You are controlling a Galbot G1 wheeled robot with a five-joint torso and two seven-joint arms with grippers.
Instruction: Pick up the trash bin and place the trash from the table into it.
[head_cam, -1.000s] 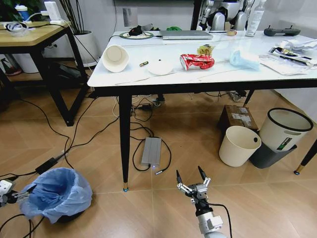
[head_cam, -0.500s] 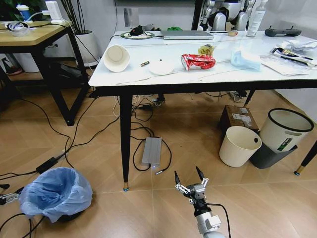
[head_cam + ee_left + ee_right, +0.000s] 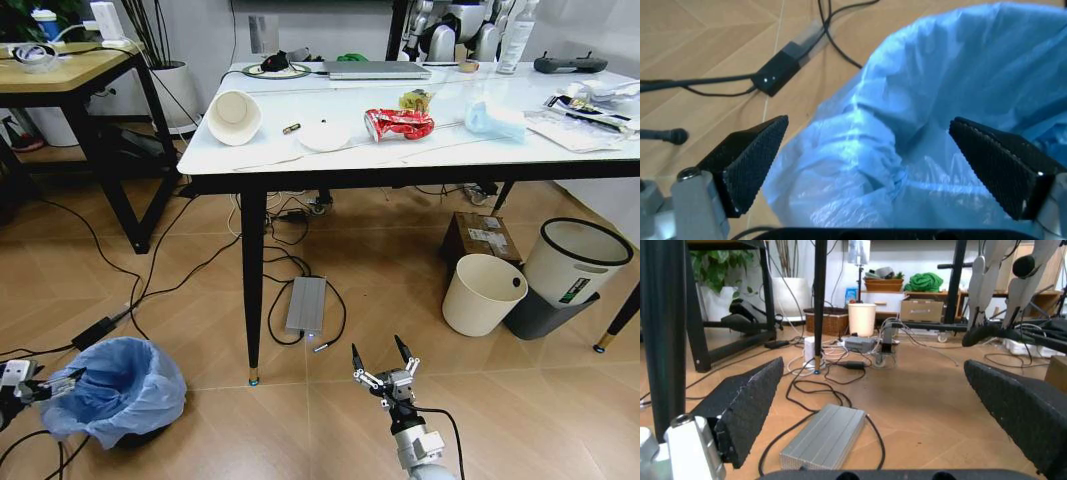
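The trash bin (image 3: 115,392), lined with a crinkled light-blue bag, stands on the floor at the lower left, beside the table leg. My left gripper (image 3: 58,385) is at its left rim, open. In the left wrist view the gripper (image 3: 887,165) has its fingers (image 3: 750,160) spread to either side of the bag's edge (image 3: 933,125). My right gripper (image 3: 384,362) hovers open and empty low over the floor in front of the table (image 3: 420,150). On the table lies the trash: a tipped paper cup (image 3: 233,117), a white lid (image 3: 324,135), a crushed red can (image 3: 398,124), a yellow wrapper (image 3: 414,100) and a pale-blue mask (image 3: 492,118).
Black cables and a grey power box (image 3: 306,305) lie on the floor under the table. A cream bin (image 3: 483,293), a white black-rimmed bin (image 3: 575,260) and a cardboard box (image 3: 481,238) stand at the right. A light-wood table (image 3: 60,75) is at the far left.
My left gripper has come in from the left edge of the view and closer to the bin's rim. The right gripper has hardly moved.
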